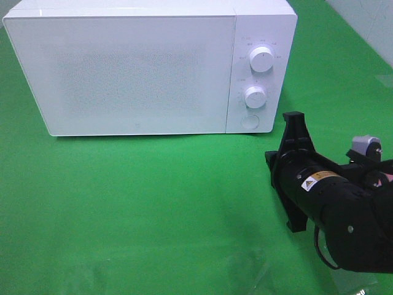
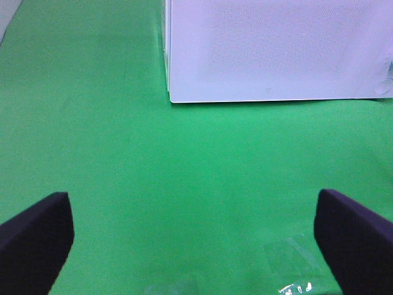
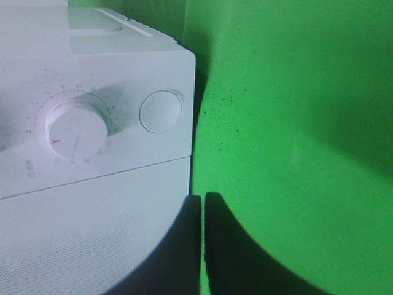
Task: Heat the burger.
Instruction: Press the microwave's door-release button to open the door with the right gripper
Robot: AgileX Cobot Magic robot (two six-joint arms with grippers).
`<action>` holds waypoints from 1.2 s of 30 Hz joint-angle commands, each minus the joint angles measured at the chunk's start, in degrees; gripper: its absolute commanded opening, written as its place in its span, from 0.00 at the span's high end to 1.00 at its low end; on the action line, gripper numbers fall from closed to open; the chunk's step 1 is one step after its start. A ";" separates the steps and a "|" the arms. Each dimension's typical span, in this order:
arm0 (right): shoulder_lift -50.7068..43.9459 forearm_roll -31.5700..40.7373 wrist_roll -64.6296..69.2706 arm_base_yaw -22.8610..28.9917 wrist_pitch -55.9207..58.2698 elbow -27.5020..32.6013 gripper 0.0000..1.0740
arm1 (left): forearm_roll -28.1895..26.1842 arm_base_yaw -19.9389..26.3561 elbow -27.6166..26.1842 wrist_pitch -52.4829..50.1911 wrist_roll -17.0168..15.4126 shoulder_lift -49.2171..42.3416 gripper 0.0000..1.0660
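The matte-black right arm is wearing a yellow-and-white warning sticker; a black cable is looping below that sticker, a grey knob beside it.

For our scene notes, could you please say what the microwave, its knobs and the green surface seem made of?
Microwave: smooth white shell with soft sheen, painted metal or plastic; I cannot tell which. Knobs: white moulded plastic, probably, slightly glossy. Green surface: matte, glare-free, likely cloth or felt.
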 commanded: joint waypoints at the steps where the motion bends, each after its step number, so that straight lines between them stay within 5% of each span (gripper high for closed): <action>1: 1.26 -3.55 0.69 -2.69 0.17 -2.64 1.00 | 0.06 0.11 0.06 -0.46 0.17 -1.03 0.06; 16: 7.33 -10.66 3.44 -10.89 3.32 -11.97 1.00 | 0.06 0.11 0.06 -0.46 0.17 -1.03 0.06; 36: 16.10 -10.37 9.00 -11.75 3.44 -19.71 1.00 | 0.06 0.11 0.06 -0.46 0.17 -1.03 0.06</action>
